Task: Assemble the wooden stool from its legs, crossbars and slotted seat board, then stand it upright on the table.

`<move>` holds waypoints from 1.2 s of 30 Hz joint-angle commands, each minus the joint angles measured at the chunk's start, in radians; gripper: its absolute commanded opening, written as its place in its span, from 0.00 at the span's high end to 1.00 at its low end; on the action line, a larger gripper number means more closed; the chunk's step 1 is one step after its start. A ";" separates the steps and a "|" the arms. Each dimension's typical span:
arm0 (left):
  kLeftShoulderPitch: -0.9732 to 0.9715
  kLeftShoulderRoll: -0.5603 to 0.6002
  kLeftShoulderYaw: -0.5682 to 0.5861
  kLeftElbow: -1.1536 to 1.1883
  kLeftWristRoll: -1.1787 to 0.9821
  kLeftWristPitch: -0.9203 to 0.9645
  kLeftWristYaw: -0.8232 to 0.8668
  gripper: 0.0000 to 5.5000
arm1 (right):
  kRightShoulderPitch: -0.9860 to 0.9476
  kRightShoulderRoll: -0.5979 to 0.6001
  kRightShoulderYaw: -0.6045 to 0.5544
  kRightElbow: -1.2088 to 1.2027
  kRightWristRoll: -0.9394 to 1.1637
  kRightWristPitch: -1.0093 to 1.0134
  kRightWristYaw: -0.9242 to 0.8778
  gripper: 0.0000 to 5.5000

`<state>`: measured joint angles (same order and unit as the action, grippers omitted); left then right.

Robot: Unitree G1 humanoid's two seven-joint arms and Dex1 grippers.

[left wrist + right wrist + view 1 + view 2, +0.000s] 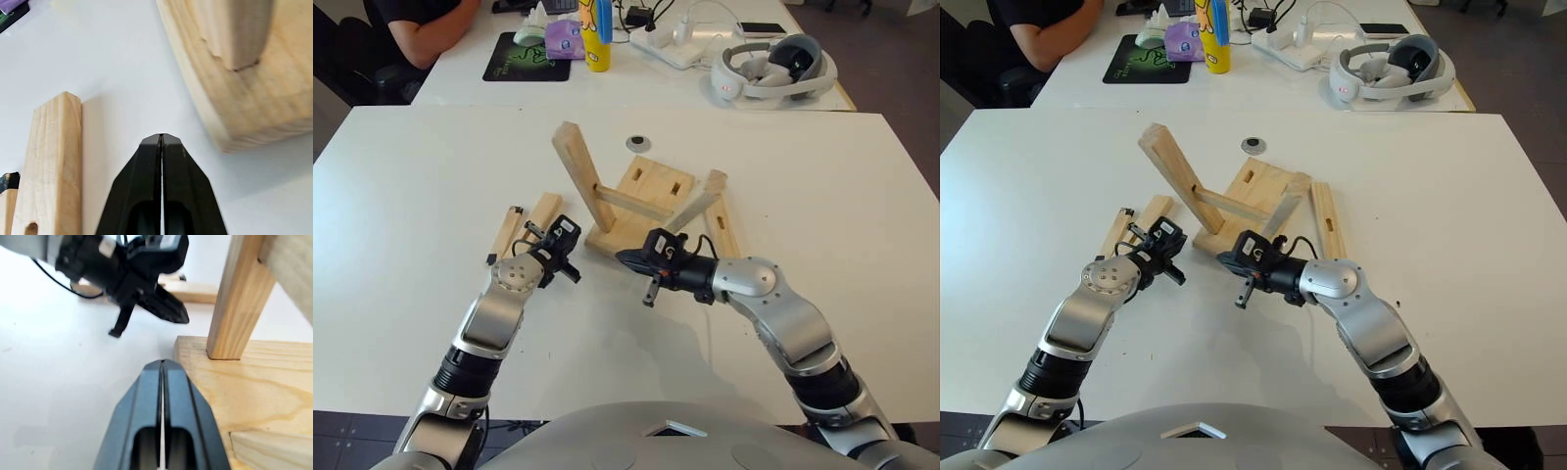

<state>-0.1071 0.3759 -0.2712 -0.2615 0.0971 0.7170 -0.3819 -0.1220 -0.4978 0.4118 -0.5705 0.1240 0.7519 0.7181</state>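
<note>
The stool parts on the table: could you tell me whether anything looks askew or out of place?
Yes. The tall leg stands up from the seat board, but the second leg at the other end of the crossbar slants across the board's edge, apparently unseated. A loose piece lies beside it.

- The left arm (491,323) reaches forward from the lower left. Its forearm angles inward, and its silver wrist joint (516,277) is bent toward the middle.
- The left gripper (161,138) has both black fingers pressed flat together, the tips meeting in one blunt point.
- The right arm (793,328) comes from the lower right with its elbow out, the forearm running leftward across the front.
- The right gripper (162,363) is closed as well, its fingers meeting along a thin seam, and it points toward the left gripper.
- The two grippers sit near each other, not touching.
</note>
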 commanded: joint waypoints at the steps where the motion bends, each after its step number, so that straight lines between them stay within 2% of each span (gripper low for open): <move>1: 0.007 0.023 0.004 -0.040 -0.001 0.028 -0.019 1.00 | 0.040 -0.043 0.025 -0.036 0.029 0.009 0.029 1.00; 5: 0.037 0.047 0.015 -0.089 -0.005 0.054 -0.031 1.00 | 0.062 -0.091 -0.038 -0.082 0.104 0.042 0.069 1.00; 9: 0.079 0.089 0.025 -0.146 -0.016 0.076 -0.057 1.00 | 0.077 -0.207 -0.095 -0.064 0.134 0.032 0.136 1.00; 15: 0.125 0.291 0.102 -0.232 -0.145 -0.044 -0.313 1.00 | 0.095 -0.328 -0.208 0.021 0.142 -0.015 0.184 1.00; 18: 0.128 0.356 0.113 -0.244 -0.207 -0.085 -0.425 1.00 | 0.059 -0.334 -0.242 0.106 0.119 -0.060 0.170 1.00; 22: 0.101 0.354 0.019 -0.239 -0.208 -0.114 -0.472 1.00 | -0.054 -0.296 -0.226 0.292 0.038 -0.172 0.128 1.00; 28: -0.001 0.200 -0.110 -0.099 -0.114 -0.152 -0.348 1.00 | -0.242 -0.112 -0.247 0.605 0.030 -0.364 0.076 1.00; 31: -0.027 0.156 -0.136 -0.033 -0.061 -0.173 -0.285 1.00 | -0.275 -0.061 -0.240 0.683 0.061 -0.419 0.137 1.00; 36: -0.051 0.145 -0.167 0.001 -0.003 -0.168 -0.268 1.00 | -0.289 -0.036 -0.210 0.758 0.052 -0.479 0.210 1.00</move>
<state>-0.1332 0.5178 -0.4227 -0.2746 0.0656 0.5445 -0.6579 -0.3882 -0.5492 0.1948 0.1668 0.1721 0.2913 0.9005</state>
